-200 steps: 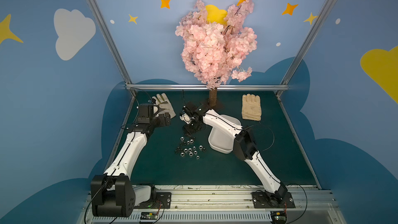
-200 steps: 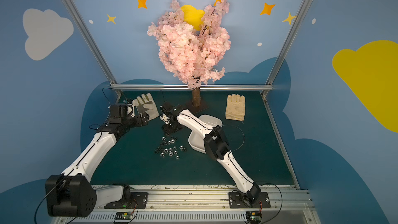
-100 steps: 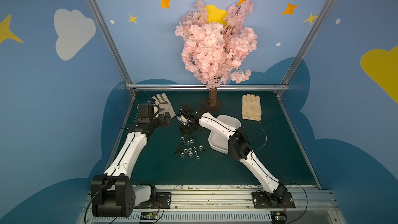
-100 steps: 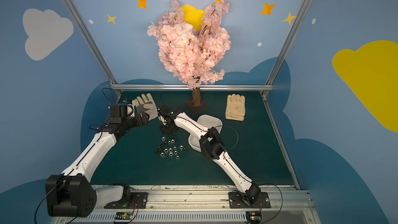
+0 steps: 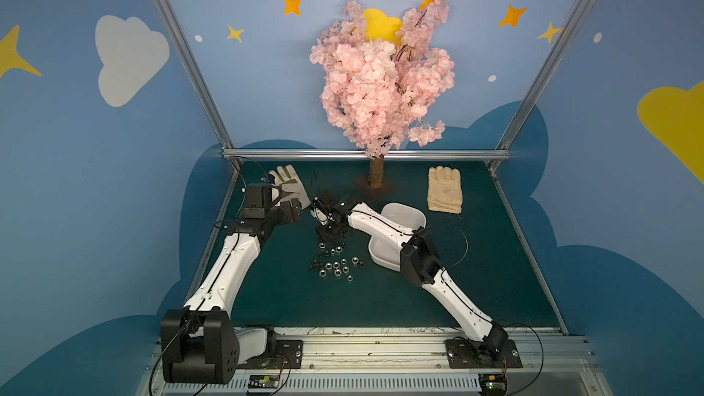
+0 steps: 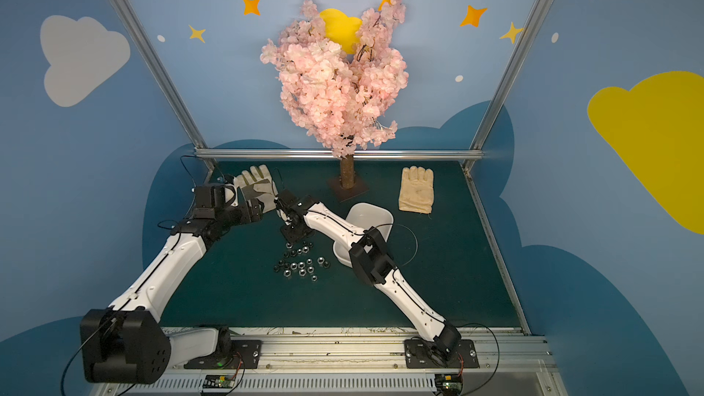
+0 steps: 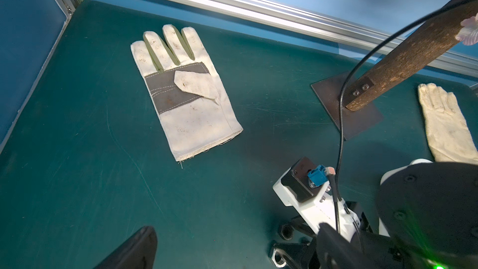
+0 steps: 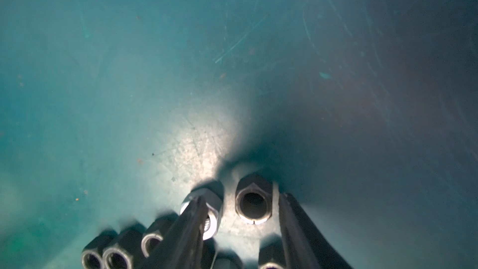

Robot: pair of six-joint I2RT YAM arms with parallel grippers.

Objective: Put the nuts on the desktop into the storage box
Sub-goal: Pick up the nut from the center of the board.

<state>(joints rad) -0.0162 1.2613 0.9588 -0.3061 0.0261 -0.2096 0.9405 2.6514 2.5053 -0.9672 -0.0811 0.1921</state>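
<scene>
Nuts [image 5: 335, 262] lie scattered in the middle of the table [image 5: 289, 299], with the white box [image 5: 381, 257] just beside them at 3 o'clock. At the pile's 12 o'clock edge the right end effector [image 8: 236, 192] stands partly open astride one dark nut [image 8: 252, 204], not clamped on it. At 10 o'clock the left end effector [image 5: 293, 210] hangs near a glove [image 5: 289, 186]; its opening cannot be told.

The nuts [image 5: 337, 272] are silver and black, the desktop [image 5: 495, 260] dark green, the storage box [image 5: 382, 257] white.
</scene>
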